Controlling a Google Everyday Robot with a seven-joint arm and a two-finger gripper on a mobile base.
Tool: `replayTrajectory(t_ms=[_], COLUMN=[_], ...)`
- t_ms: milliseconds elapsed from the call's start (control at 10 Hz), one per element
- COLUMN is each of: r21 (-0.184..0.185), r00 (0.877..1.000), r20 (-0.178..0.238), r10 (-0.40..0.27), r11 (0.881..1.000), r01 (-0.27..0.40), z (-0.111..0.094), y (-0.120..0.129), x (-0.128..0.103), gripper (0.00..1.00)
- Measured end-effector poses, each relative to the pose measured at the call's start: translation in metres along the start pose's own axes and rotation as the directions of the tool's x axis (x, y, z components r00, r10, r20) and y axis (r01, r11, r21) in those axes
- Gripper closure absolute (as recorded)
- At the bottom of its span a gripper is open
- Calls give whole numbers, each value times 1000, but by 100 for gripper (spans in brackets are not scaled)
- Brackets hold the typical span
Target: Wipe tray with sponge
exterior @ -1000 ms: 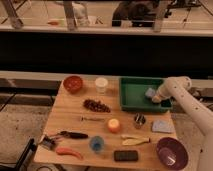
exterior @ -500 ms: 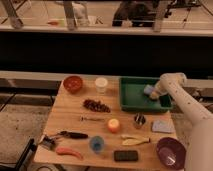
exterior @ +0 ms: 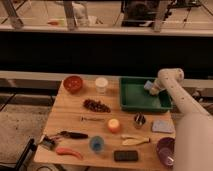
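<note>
The green tray (exterior: 135, 102) sits at the far right of the wooden table. Inside it, near the far right corner, is the small pale blue-grey sponge (exterior: 148, 85). My gripper (exterior: 153, 89) reaches down into the tray from the white arm on the right and is shut on the sponge, holding it low against the tray floor. The arm's elbow stands just past the tray's right wall.
A red bowl (exterior: 73, 83) and a white cup (exterior: 101, 85) are at the back left. A dark fruit cluster (exterior: 96, 105), an orange (exterior: 114, 125) and a metal cup (exterior: 139, 120) are mid-table. In front lie a grey-blue pad (exterior: 162, 126), a purple bowl (exterior: 167, 150) and a black block (exterior: 125, 155).
The gripper and the sponge have slid from the middle of the tray's right side toward its far right corner. Everything else on the table is unmoved.
</note>
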Motion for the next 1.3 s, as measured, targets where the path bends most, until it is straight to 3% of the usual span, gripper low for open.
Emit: replayTrajectory(t_ms=[400, 700, 1300], r21=[-21, -37, -48], r00=[998, 992, 981], r20=[12, 39, 95], r10=[-65, -121, -167], r11=[998, 992, 984], r01=[65, 122, 172], z=[6, 9, 4], y=[29, 49, 60], x=[-34, -73, -107], gripper=[85, 85, 85])
